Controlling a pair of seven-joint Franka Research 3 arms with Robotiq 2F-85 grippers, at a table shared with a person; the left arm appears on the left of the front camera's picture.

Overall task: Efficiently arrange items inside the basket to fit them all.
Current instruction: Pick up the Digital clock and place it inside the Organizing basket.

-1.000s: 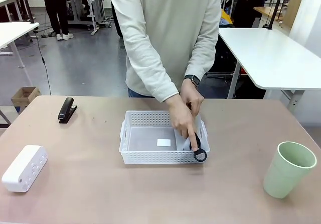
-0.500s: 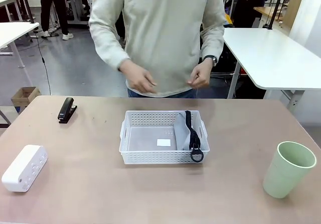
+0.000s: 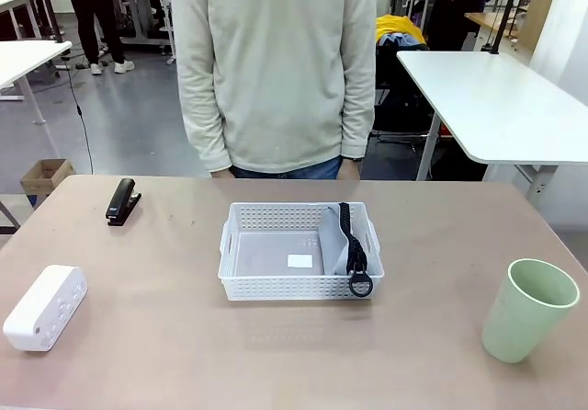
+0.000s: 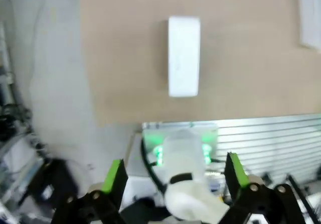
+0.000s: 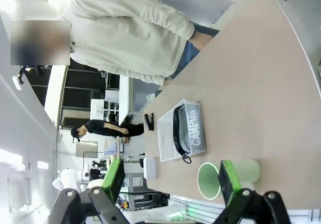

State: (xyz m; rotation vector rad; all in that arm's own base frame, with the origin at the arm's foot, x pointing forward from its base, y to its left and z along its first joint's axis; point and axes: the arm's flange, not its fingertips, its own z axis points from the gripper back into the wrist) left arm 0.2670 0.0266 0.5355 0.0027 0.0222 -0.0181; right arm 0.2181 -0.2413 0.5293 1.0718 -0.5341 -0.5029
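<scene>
My left fingers [image 4: 114,176] stand spread wide with nothing between them, and my right fingers [image 5: 115,171] are spread and empty too, both well back from the work. The basket [image 3: 276,288] sits mid-bench with the grey pouch [image 3: 333,244] lying along its right end, the black strap's ring drooping over the front wall. The rest of the basket floor looks free. The white block [image 3: 46,306] lies on the bench [image 3: 184,364] near my left side, and I see it straight ahead from my left wrist. It looks rigid, smooth and rounded, so I judge it could slip, and I would pinch it across its narrow width, flat sides against the pads. The black stapler [image 3: 121,200] lies farther back on the left. It seems stiff and dense, best taken across its body. The green cup [image 3: 530,311] stands upright at my right. It looks light and thin-walled, easy to tip or flex, so one finger inside the rim seems safest. A second ago the person [image 3: 276,61] had both hands in the basket, pressing on the pouch. Now the hands are gone, the arms hang down, and the pouch lies settled.
</scene>
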